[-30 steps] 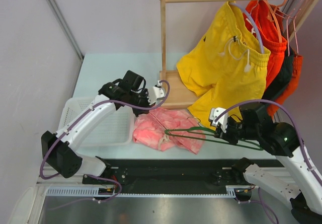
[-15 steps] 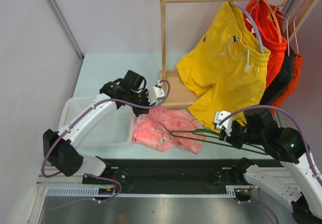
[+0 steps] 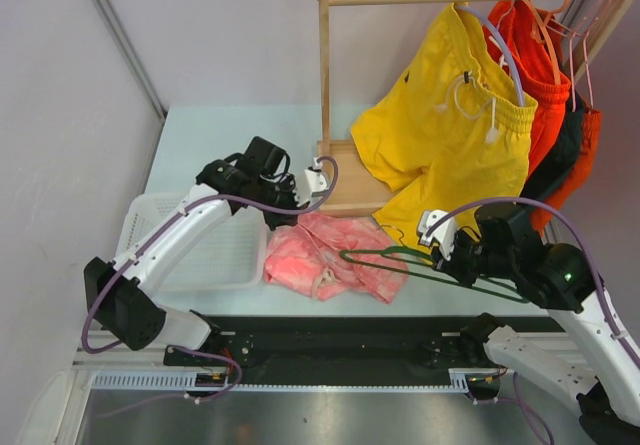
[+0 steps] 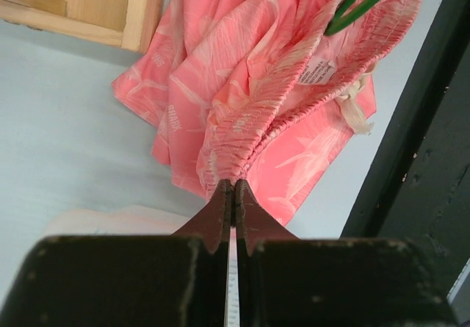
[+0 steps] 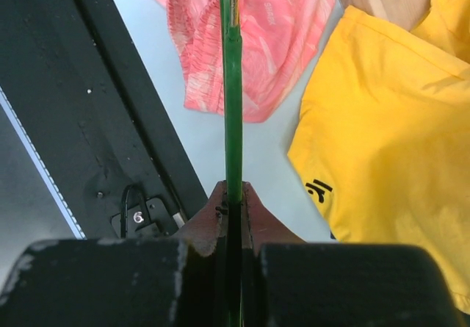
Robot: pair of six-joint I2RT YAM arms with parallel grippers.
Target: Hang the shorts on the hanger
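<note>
The pink mottled shorts (image 3: pixel 325 257) lie crumpled on the table in front of the wooden rack base. My left gripper (image 3: pixel 290 215) is shut on their gathered waistband (image 4: pixel 233 184), and the cloth fans out away from the fingers (image 4: pixel 250 84). The thin green hanger (image 3: pixel 420 265) lies nearly flat, its left end reaching over the shorts' right part. In the left wrist view that hanger (image 4: pixel 360 0) shows as a green tip by the waistband. My right gripper (image 3: pixel 447 255) is shut on the hanger's wire (image 5: pixel 232 84), which runs straight out over the shorts (image 5: pixel 272 33).
A wooden rack (image 3: pixel 325 85) stands behind, its rail carrying yellow shorts (image 3: pixel 450 135) and orange-red shorts (image 3: pixel 540 75) on other hangers. The yellow hem (image 5: pixel 396 121) hangs close to my right gripper. A white basket (image 3: pixel 215 250) sits left of the shorts. The black base rail (image 3: pixel 330 340) borders the near edge.
My right gripper drifted right with the hanger, then came back left and slightly up; the shorts' right edge has hardly changed. The left gripper has held its grip almost still.
</note>
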